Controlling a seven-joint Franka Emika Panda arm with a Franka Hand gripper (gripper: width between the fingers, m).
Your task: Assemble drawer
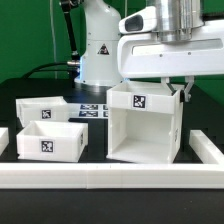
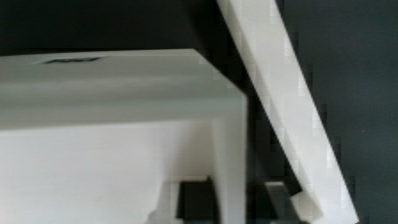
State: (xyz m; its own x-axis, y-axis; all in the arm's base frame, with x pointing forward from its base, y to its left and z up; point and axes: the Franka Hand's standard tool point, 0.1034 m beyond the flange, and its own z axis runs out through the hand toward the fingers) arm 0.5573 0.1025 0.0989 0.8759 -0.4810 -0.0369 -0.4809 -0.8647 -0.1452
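The large white hollow cube casing stands on the table at the exterior view's right, its open side facing the camera and a tag on the band above it. My gripper reaches down over the top edge of its right wall. In the wrist view the two dark fingers sit on either side of that wall, and the gripper is closed on it. Two small white trays stand at the left, one further back and one nearer the camera, both tagged.
Long low white bars edge the table at the front and right; one shows as a slanted white strip in the wrist view. The marker board lies between the trays and the casing. The arm's base stands behind.
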